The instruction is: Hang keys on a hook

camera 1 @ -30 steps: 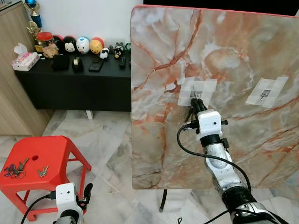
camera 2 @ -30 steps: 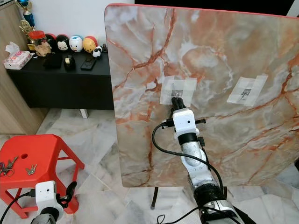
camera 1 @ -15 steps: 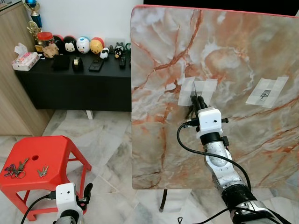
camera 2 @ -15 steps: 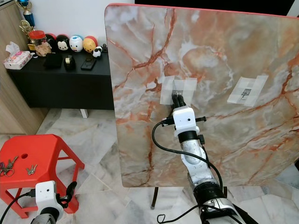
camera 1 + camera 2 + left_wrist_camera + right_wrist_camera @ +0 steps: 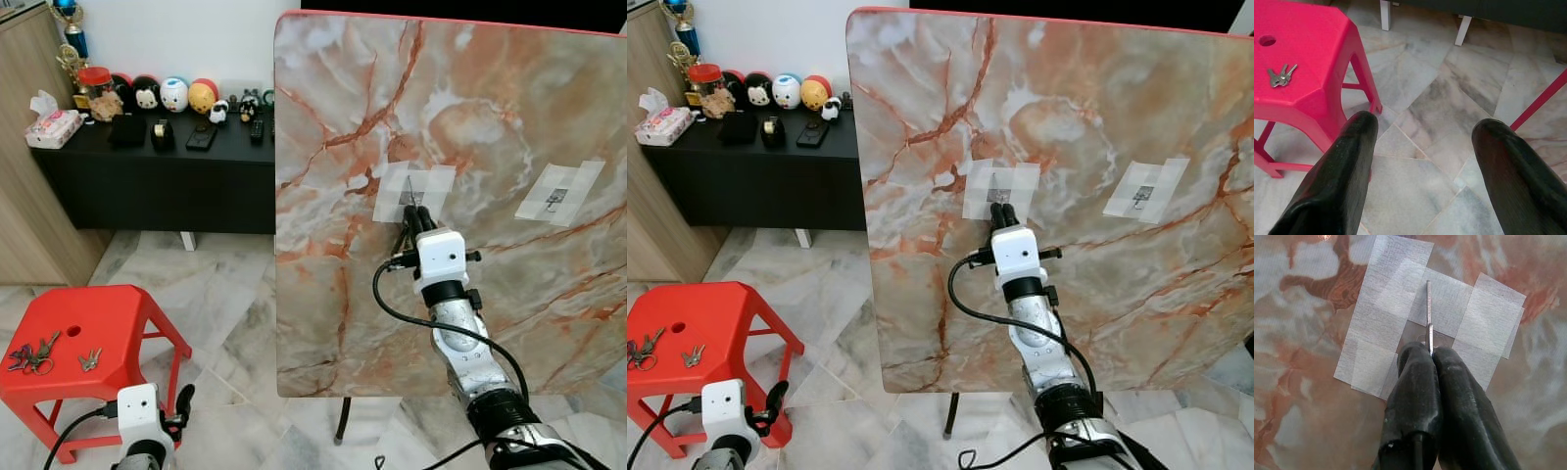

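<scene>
My right gripper [image 5: 1430, 352] is shut on a thin metal key [image 5: 1428, 308], held edge-on against the upright marble board [image 5: 470, 108]. The key's tip lies over a small hook fixed under white tape [image 5: 411, 191]. A second taped hook [image 5: 558, 193] sits further right on the board. More keys lie on the red stool [image 5: 108, 323]: a bunch [image 5: 32, 354] and a small bunch of three. My left gripper [image 5: 1422, 127] hangs open low over the floor, beside the stool, with nothing between its fingers.
A black sideboard [image 5: 157, 176] with toys, a tissue pack and small items stands against the back wall at the left. The board rests on a dark leg [image 5: 340, 421]. Marble floor tiles [image 5: 1449, 88] lie between the stool and the board.
My right gripper has shifted slightly to the right over the taped patch, still holding the key. The left arm has not moved.
</scene>
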Controlling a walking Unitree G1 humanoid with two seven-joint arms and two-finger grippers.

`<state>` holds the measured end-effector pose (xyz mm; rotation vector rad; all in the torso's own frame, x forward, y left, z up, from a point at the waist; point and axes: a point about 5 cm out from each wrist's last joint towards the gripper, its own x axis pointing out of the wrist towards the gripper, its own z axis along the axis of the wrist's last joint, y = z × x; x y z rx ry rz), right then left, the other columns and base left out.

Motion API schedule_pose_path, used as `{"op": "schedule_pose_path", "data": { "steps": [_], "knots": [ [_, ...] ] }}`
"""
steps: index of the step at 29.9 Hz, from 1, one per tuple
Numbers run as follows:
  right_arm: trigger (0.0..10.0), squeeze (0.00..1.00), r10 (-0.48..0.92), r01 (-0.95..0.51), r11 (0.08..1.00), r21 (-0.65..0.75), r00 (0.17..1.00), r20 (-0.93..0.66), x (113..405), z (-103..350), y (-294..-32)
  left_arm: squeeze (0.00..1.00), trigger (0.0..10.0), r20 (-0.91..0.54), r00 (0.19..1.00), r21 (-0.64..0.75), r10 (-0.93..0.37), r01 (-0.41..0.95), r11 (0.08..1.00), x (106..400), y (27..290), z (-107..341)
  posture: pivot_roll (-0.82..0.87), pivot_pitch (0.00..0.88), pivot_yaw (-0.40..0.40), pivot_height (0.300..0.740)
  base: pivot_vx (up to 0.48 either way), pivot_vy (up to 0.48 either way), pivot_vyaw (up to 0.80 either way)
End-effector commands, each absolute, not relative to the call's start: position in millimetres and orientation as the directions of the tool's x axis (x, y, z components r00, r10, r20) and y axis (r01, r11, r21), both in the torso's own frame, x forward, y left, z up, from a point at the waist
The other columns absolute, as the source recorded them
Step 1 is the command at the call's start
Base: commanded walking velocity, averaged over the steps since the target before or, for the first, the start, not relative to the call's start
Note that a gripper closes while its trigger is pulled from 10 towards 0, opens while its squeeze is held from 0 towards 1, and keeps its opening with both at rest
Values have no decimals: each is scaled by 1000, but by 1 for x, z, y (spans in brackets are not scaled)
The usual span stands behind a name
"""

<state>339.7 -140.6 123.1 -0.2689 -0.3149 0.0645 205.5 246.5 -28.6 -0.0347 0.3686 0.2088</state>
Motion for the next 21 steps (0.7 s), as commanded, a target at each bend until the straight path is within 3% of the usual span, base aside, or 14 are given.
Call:
{"op": "schedule_pose_path", "data": {
  "steps": [1, 21],
  "knots": [
    [10000, 0, 95, -12, 961, -278, 953, 288, 340, 122, -144, 0, 10000, -359, 915, 23, 184, -189, 982, 207, 245, -28, 41, 0, -85, 740, 0, 0, 0],
    [10000, 0, 136, -53, 956, -290, 953, 272, 350, 127, -137, 0, 10000, -357, 915, 24, 186, -190, 981, 207, 245, -28, 44, 2, -84, 740, 0, 0, 0]
  ]
}}
